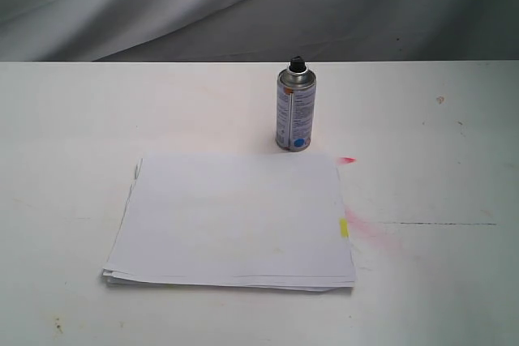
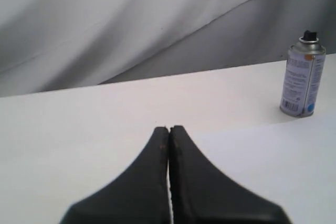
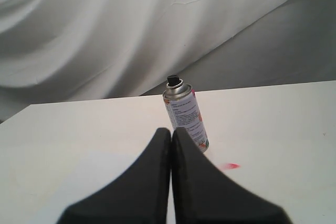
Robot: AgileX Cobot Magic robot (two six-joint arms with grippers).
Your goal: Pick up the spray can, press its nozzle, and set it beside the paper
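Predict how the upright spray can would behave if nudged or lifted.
The spray can stands tall and narrow, so a high push would probably tip it. Its smooth metal wall may slip in a loose grip.

White table (image 1: 73,119) set against draped grey cloth (image 1: 162,6).
The table is evenly lit and marked with pink smears (image 1: 369,228), a small red spot (image 1: 348,160) and a thin dark line (image 1: 438,224); the cloth is creased in folds.

My silver spray can (image 1: 296,111) stands upright, black nozzle (image 1: 298,63) on top, just behind the white paper (image 1: 233,220).
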